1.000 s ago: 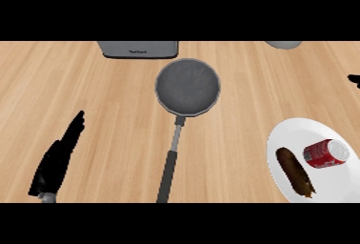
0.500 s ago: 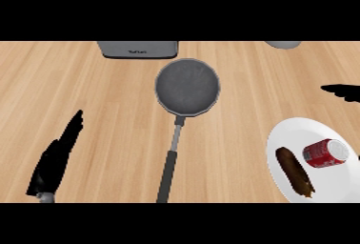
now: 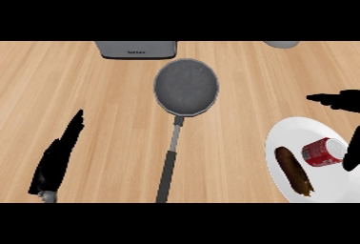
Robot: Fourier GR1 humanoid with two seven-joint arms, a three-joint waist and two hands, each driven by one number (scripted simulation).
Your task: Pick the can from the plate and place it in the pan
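A red can [image 3: 323, 152] lies on its side on the white plate [image 3: 281, 138] at the lower right. My right hand [image 3: 339, 100] comes in from the right edge just beyond the plate, open, with its fingers stretched leftward. A dark part of the same hand, its thumb [image 3: 351, 157], shows beside the can's right end. The hand holds nothing. The grey pan [image 3: 186, 88] sits in the middle of the counter, with its long handle [image 3: 167, 174] running toward me. My left hand [image 3: 60, 152] rests open at the lower left, far from the pan and the plate.
A brown oblong food item [image 3: 293, 170] lies on the plate left of the can. A grey box-shaped appliance [image 3: 136, 49] stands at the back edge behind the pan. A small grey round object [image 3: 281, 44] shows at the top right.
My right hand has moved farther in from the right edge and lower, toward the plate; its thumb now shows next to the can. Left hand, can and pan are unmoved.
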